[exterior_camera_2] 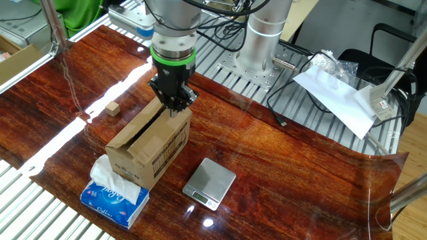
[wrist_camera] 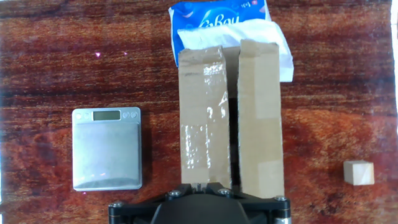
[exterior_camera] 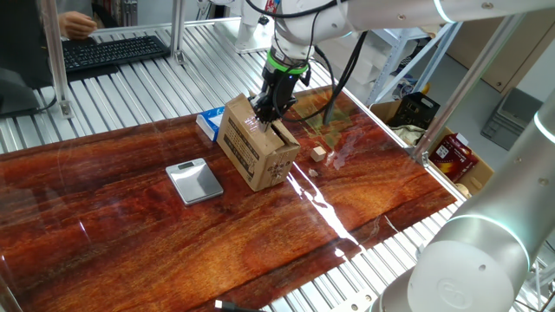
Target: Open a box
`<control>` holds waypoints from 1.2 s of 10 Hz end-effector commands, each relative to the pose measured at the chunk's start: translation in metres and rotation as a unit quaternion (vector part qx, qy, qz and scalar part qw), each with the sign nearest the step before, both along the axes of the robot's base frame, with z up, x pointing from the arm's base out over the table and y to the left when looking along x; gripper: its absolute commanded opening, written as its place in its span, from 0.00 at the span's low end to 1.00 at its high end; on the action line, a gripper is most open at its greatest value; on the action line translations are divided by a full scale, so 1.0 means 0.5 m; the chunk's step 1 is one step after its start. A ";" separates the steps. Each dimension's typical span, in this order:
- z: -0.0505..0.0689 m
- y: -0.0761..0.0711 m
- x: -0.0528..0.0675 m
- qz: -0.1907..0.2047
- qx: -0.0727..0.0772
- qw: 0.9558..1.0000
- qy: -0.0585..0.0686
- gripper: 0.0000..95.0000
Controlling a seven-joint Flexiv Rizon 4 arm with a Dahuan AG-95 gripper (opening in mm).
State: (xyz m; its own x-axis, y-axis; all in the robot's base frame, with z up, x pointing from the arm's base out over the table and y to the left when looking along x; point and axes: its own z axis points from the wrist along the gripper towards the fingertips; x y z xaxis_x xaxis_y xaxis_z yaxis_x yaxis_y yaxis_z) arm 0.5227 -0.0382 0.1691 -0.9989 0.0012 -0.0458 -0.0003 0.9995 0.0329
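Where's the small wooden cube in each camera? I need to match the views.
One fixed view: the wooden cube lies right of the box.
The other fixed view: cube upper left of the box.
Hand view: cube at lower right, apart from the box.
Shared landmark: the silver scale.

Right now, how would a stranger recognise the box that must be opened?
On the red-brown wooden table, look under the gripper. The box is the brown cardboard carton with two long top flaps, unlike the flat silver scale and blue tissue packet beside it.
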 end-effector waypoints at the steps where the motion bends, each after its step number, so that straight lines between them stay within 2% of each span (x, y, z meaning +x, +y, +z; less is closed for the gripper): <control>1: -0.001 -0.007 0.004 0.005 -0.001 1.000 0.000 0.00; 5: -0.004 -0.014 0.010 0.010 -0.005 1.000 0.002 0.00; 12: -0.045 -0.018 0.024 0.008 -0.003 1.000 0.000 0.00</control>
